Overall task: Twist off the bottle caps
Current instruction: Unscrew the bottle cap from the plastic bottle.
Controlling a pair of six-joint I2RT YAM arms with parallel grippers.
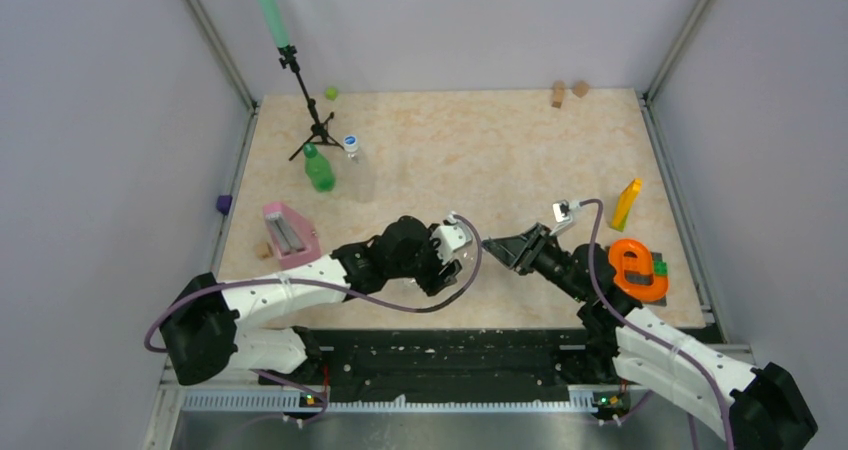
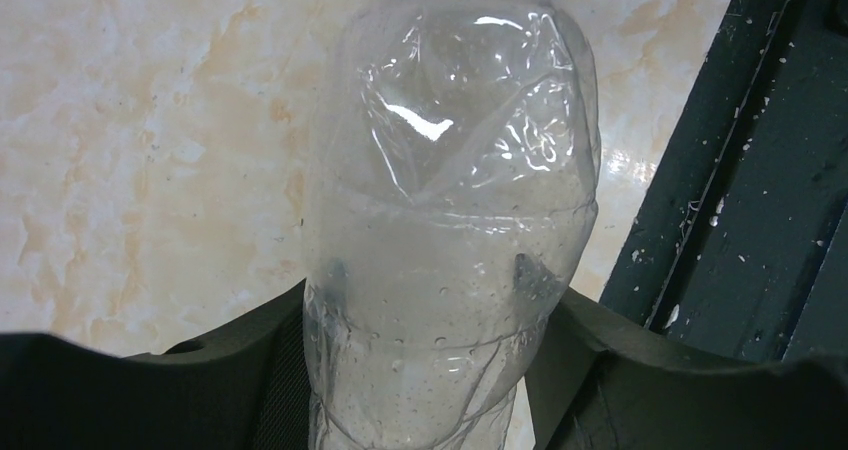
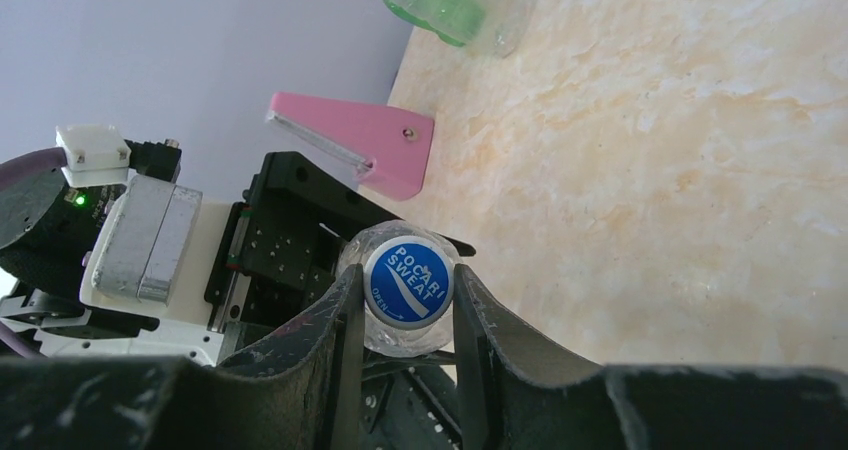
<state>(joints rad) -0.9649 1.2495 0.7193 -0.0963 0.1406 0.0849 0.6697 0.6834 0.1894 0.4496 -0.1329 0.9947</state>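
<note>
**Progress check: first cap gripped, none off yet**

The left end effector [image 1: 452, 252] is clenched around the body of a clear bottle [image 2: 450, 220]. Its fingers [image 2: 600, 370] press in from both sides, and the thin wall looks dented. The bottle is carried lying sideways, off the surface [image 1: 480, 150], with its neck pointing toward the other arm. The right end effector [image 1: 508, 248] meets it head-on and grasps the blue cap [image 3: 408, 282] of that bottle, one fingertip touching each side. The cap sits on the neck. Whether it is loosened at all cannot be told from these views.

Well away from both end effectors, out beyond the left one toward the far side of the surface, a green bottle [image 1: 319, 170] and a second clear bottle [image 1: 360, 178] stand upright just beside each other. The green one wears its dark green cap [image 1: 309, 150], and the clear one wears a second blue cap [image 1: 351, 142]. No loose cap shows anywhere on the surface.

By this evidence the task is at an early stage. None of the three caps is off, and the first is held ready for turning. The two standing bottles look untouched and are left to do.
</note>
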